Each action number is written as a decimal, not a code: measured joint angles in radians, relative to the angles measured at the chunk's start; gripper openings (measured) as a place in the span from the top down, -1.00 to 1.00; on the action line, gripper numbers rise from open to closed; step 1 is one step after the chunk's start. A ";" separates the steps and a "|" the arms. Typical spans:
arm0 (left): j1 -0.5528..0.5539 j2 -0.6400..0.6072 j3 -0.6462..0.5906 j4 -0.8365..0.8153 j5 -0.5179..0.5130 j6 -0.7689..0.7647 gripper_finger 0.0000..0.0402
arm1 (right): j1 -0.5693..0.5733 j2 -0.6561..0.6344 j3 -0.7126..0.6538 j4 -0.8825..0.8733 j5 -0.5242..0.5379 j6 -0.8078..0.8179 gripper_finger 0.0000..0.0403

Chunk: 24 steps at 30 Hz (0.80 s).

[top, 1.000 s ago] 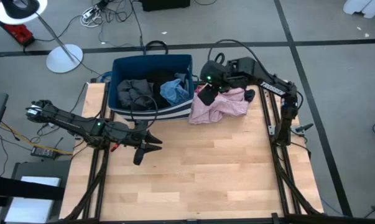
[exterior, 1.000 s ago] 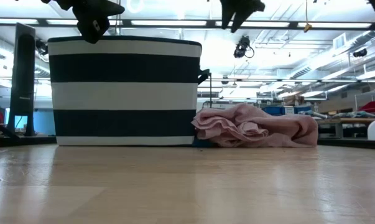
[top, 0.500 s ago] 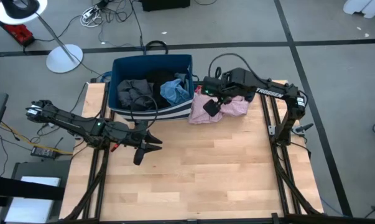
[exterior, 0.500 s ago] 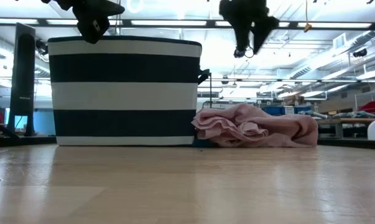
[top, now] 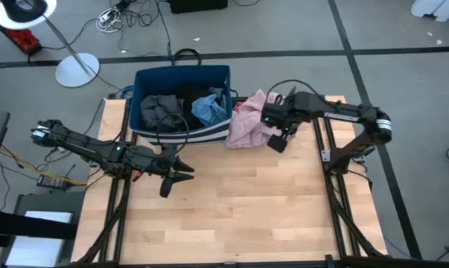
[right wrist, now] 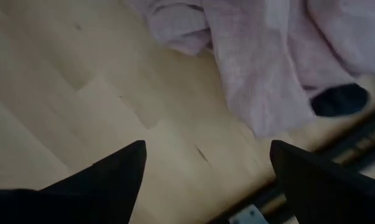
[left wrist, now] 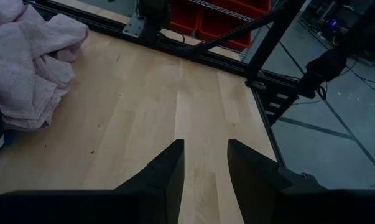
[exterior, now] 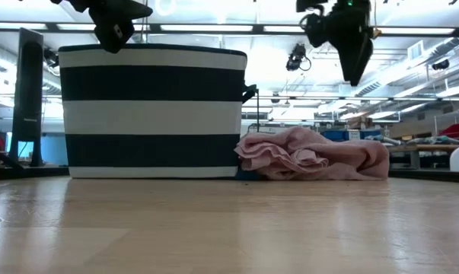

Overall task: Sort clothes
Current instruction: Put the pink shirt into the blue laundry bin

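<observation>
A pink garment (top: pixel 246 123) lies crumpled on the table against the striped bin's right side; it also shows in the low view (exterior: pixel 313 156) and the right wrist view (right wrist: pixel 268 50). A small dark piece of cloth (right wrist: pixel 339 99) lies by its edge. Dark grey (top: pixel 158 110) and blue (top: pixel 209 108) garments lie in the bin (top: pixel 181 74). My right gripper (top: pixel 278 141) hangs open above the table at the pink garment's right near side, touching nothing; its fingers stand wide apart (right wrist: pixel 206 180). My left gripper (top: pixel 185 169) waits part shut over the table's left part (left wrist: pixel 203 171).
The dark blue bin with a striped base (exterior: pixel 153 110) stands at the table's far side. Bare wood spreads over the near half (top: pixel 239 208). The table's metal frame (top: pixel 325 149) runs along the right edge. A lamp stand (top: pixel 77 68) and cables lie on the floor beyond.
My right gripper has gone from over the pink garment's left part, by the bin, toward the table's right and near edges, and has come lower. It has opened wider. The pink garment has kept its place.
</observation>
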 joint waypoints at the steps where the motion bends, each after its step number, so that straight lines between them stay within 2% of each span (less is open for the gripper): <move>1: 0.000 0.000 0.000 0.001 0.000 0.000 0.37 | -0.016 -0.022 -0.022 0.024 -0.023 -0.022 -0.68; 5: 0.000 0.000 0.000 0.007 0.000 0.000 0.37 | -0.083 -0.069 -0.085 0.124 -0.046 -0.156 -0.67; 9: 0.000 0.000 0.000 0.008 0.000 0.000 0.37 | -0.138 -0.050 -0.097 0.240 -0.056 -0.324 -0.67; 14: 0.000 0.000 0.000 0.008 0.000 0.000 0.37 | -0.212 0.048 -0.097 0.339 -0.119 -0.485 -0.67; 24: 0.000 0.000 0.000 0.008 0.000 0.000 0.37 | -0.307 0.237 -0.097 0.485 -0.128 -0.727 -0.65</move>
